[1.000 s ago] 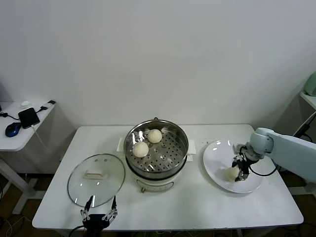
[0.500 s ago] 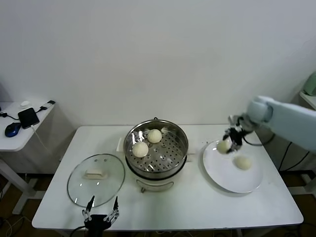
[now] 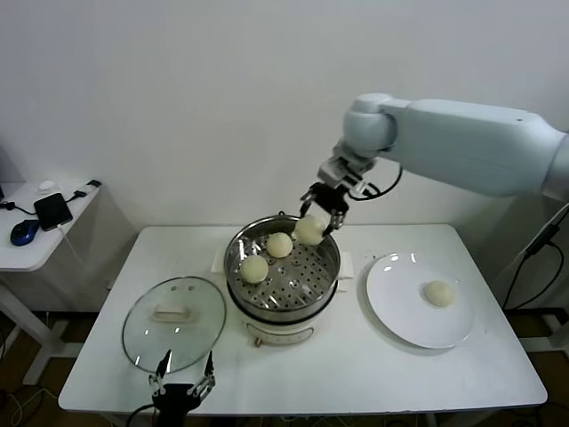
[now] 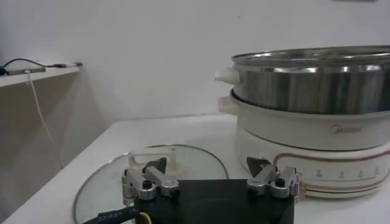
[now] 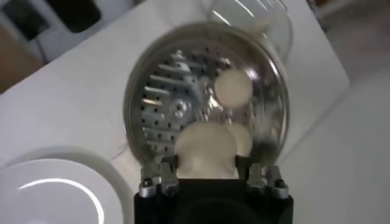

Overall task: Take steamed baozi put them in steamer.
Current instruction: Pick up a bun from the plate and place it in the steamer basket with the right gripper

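My right gripper (image 3: 314,220) is shut on a cream-white baozi (image 3: 309,230) and holds it just above the far right rim of the steel steamer (image 3: 331,267). In the right wrist view the held baozi (image 5: 206,149) sits between the jaws over the perforated tray (image 5: 177,100). Two baozi (image 3: 279,245) (image 3: 254,269) lie on the tray inside the steamer. One baozi (image 3: 438,293) lies on the white plate (image 3: 391,307) at the right. My left gripper (image 3: 180,378) is open and empty at the table's front edge, near the glass lid (image 3: 173,322).
The glass lid with a white knob lies flat left of the steamer; it also shows in the left wrist view (image 4: 116,176). A side table (image 3: 27,249) with a phone and a mouse stands at the far left. The wall is close behind the table.
My right gripper lifted a baozi off the plate and carried it left to above the steamer's far rim. One baozi stayed on the plate. The left arm has not moved.
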`<state>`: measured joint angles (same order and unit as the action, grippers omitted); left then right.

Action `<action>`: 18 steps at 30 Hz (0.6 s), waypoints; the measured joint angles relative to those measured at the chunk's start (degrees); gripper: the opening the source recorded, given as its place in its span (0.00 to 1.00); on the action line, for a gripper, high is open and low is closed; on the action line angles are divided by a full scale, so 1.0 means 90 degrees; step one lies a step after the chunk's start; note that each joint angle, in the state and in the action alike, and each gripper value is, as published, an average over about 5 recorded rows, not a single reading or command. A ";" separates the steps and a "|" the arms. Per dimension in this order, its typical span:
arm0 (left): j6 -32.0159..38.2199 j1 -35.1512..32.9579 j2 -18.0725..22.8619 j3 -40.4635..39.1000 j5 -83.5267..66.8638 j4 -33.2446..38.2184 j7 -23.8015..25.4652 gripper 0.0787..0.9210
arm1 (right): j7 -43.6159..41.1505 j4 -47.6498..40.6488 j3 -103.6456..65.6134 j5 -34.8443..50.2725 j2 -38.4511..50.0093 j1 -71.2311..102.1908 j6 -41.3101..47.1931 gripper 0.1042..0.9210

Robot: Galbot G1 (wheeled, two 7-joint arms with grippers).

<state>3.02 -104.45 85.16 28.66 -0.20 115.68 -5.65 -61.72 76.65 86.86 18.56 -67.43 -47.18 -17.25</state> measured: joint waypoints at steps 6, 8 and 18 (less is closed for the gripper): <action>-0.0008 -0.0009 0.0058 0.0011 0.0012 0.0007 -0.0009 0.88 | 0.0215 -0.0072 0.0015 -0.0528 -0.0409 0.0486 -0.0491 0.65; -0.0008 -0.0021 0.0076 0.0004 0.0022 0.0004 -0.0014 0.88 | 0.0263 -0.0136 -0.0007 -0.0682 -0.0516 0.0666 -0.0612 0.65; -0.0006 -0.0029 0.0094 0.0004 0.0037 -0.0034 -0.0030 0.88 | 0.0364 -0.0471 -0.0104 -0.1107 -0.0845 0.1322 -0.1059 0.66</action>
<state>2.97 -104.71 86.00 28.69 0.13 115.37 -5.92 -58.44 72.40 85.92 8.60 -75.04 -35.28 -26.78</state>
